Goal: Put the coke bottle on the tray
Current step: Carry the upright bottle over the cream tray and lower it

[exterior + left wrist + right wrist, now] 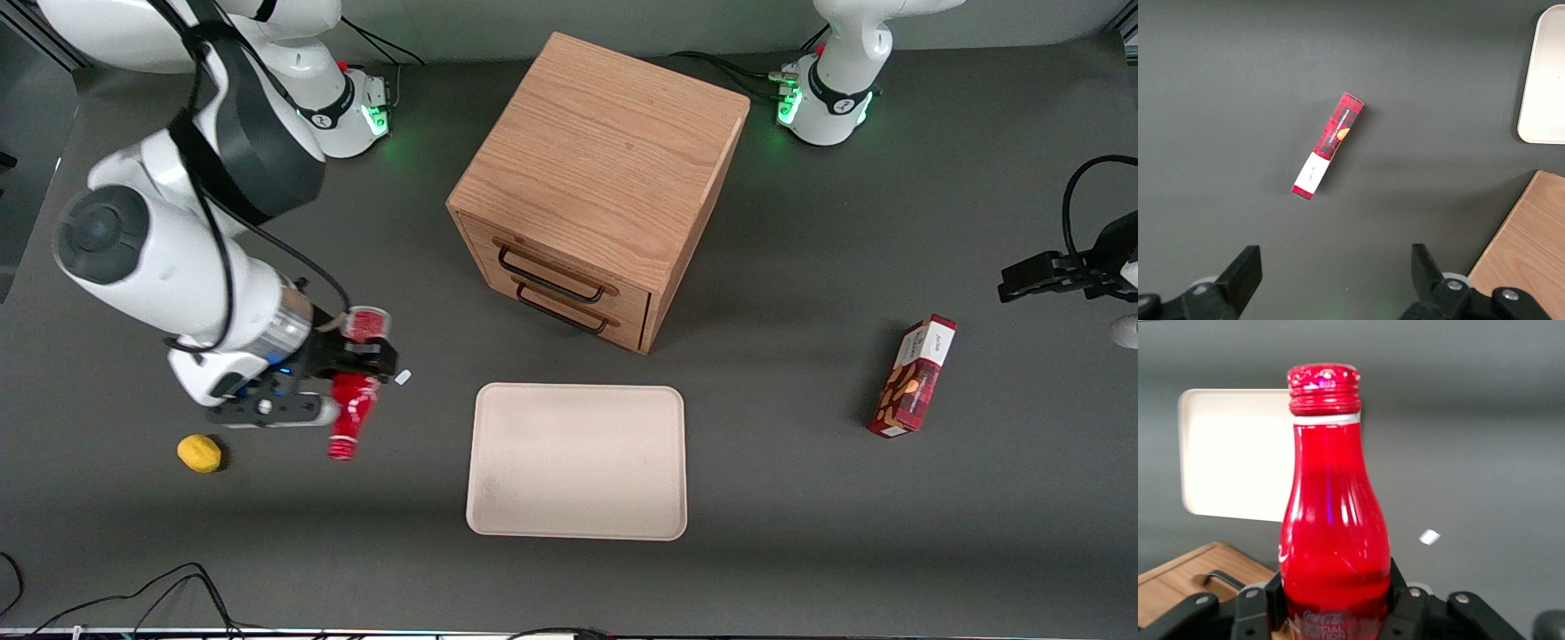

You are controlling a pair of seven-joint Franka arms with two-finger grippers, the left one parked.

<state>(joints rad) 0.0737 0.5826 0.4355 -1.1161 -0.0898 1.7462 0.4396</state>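
the coke bottle (353,411) is being clamped low on its body by the gripper (351,378), tilted above the worktop near the working arm's end, well apart from the tray (578,460) near the front edge. if tipped further, it is risking slipping or being set down toppling.

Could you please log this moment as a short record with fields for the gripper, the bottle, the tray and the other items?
gripper: shut on the coke bottle, toward the working arm's end of the table
coke bottle: held, off the tray
tray: nothing on it, in front of the wooden drawer cabinet
others: yellow fruit near the gripper; red snack box toward the parked arm's end
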